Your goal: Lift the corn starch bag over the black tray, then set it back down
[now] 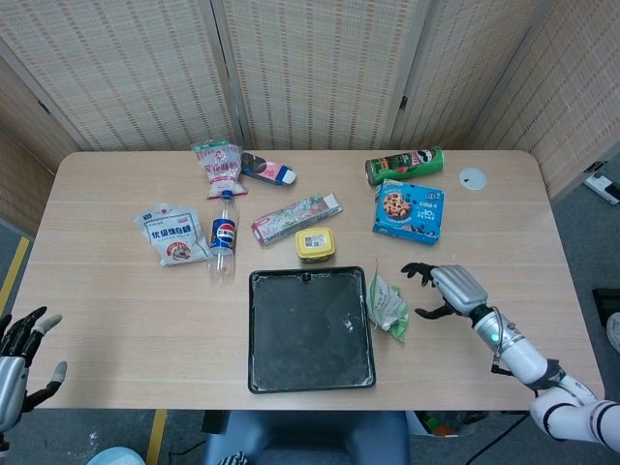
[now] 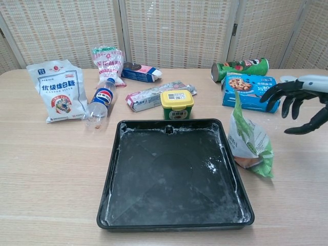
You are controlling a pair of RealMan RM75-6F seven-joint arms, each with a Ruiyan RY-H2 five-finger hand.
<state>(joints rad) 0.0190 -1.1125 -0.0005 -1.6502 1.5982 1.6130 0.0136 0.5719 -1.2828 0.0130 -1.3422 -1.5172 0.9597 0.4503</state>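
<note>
Left hand (image 1: 19,351) cut off at frame edge

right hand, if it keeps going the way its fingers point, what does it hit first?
Probably the green-and-white plastic corn starch bag standing beside the black tray. The open right hand points left toward it with a bare gap between; relative height is unclear.

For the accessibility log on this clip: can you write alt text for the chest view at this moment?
A green and white corn starch bag stands on the wooden table just right of an empty black tray, with the right hand open in the air beside it, touching nothing. Snack packs, a soda bottle and a chip can lie behind the tray.
</note>
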